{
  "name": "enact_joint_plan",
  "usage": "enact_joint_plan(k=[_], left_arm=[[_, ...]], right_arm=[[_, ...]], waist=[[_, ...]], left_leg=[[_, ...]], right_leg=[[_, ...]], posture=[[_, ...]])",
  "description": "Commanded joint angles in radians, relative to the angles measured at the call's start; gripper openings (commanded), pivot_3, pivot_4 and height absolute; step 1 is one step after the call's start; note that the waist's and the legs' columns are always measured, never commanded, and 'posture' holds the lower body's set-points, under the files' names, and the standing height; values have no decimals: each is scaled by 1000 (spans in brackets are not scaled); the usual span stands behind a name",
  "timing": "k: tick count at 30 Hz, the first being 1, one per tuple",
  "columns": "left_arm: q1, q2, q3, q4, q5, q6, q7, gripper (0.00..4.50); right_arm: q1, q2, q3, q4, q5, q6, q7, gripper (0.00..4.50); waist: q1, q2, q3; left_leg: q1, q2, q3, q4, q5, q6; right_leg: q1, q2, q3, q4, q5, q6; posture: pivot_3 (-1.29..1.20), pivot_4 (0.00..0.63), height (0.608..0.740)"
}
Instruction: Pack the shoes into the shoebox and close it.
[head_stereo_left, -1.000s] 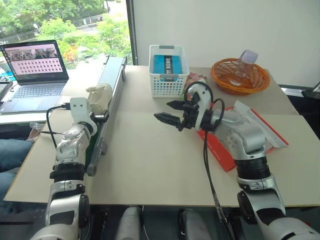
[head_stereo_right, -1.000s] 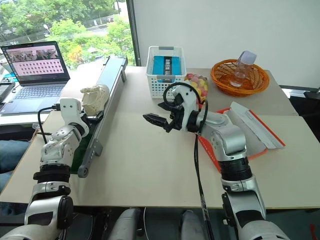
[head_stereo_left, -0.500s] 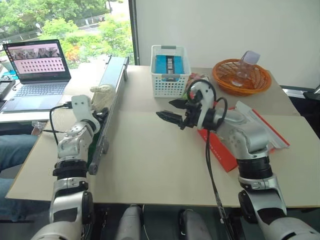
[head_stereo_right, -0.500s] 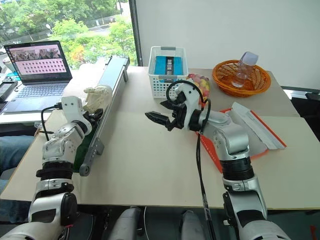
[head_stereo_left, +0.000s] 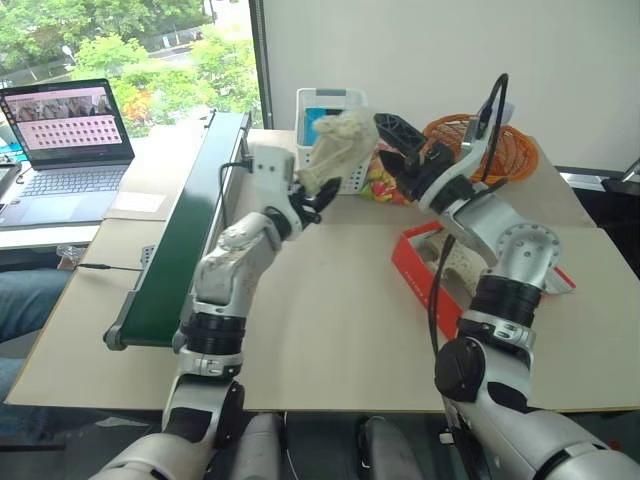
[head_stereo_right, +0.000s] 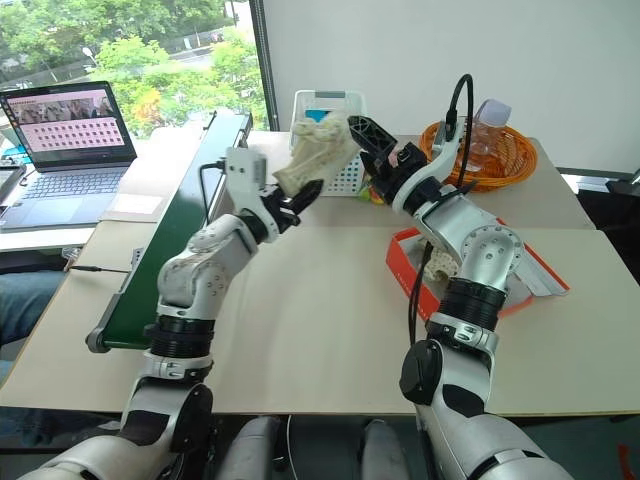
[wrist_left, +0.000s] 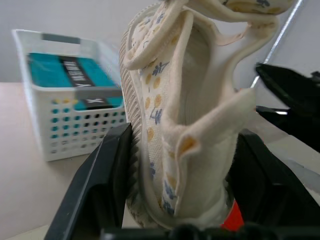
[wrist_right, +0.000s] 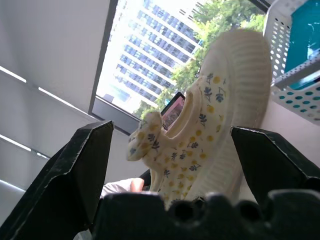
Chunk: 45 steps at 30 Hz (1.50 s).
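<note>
In the lower right the open shoebox (head_stereo_left: 428, 276) on the surface (head_stereo_left: 330, 330) already holds one shoe (head_stereo_left: 452, 262), so the left tool (head_stereo_left: 318, 196), clamped on the other shoe (head_stereo_left: 338, 143) at upper centre, should hold steady (no tilting) while the right tool (head_stereo_left: 398, 146), jaws apart just beside it, takes it squarely.

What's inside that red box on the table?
One cream shoe lies in the red shoebox, against its white lining. The robot's right arm covers much of the box, so the rest of the inside cannot be seen.
</note>
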Motion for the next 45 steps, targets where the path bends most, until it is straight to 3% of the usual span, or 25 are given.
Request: enact_joint_plan(k=[1,9,17,23,31,45], left_arm=[[-54,-24,-17,-71,-25,1,-17,2505],[-34,-84,-47,-137,-43,56,-7,2505],[-59,3,-8,-111,-12,27,-39,2505],[-51,63,-21,-71,24,-23,-77,2505],[-77,47,-29,-66,29,-37,-88,2505],[-81,49,-28,-224,-18,94,-77,2505]], right_arm=[[2,-7,-3,-43,70,3,-44,4500],[40,-34,23,-46,84,-21,-68,4500],[55,-80,47,-27,73,-35,-46,4500],[47,-126,18,-69,169,0,-103,4500],[97,-171,38,-113,252,18,-137,4500],[133,-201,77,-32,190,-49,-61,4500]], waist=[[-7,0,0],[-13,0,0],[-15,0,0],[-11,0,0],[-5,0,0],[-5,0,0]], left_leg=[[0,0,0,0,0,0],[0,0,-2,0,2,4],[0,0,-2,0,2,3],[0,0,-2,0,2,3],[-1,0,-2,0,1,2],[0,0,-2,0,2,3]], right_leg=[[0,0,0,0,0,0],[0,0,0,0,-1,1],[0,0,0,0,-2,-1],[0,0,0,0,-2,-1],[0,0,0,-1,-3,-2],[0,0,0,-1,-3,-2]], posture=[[0,150,735],[0,150,735],[0,150,735],[0,150,735],[0,150,735],[0,150,735]])
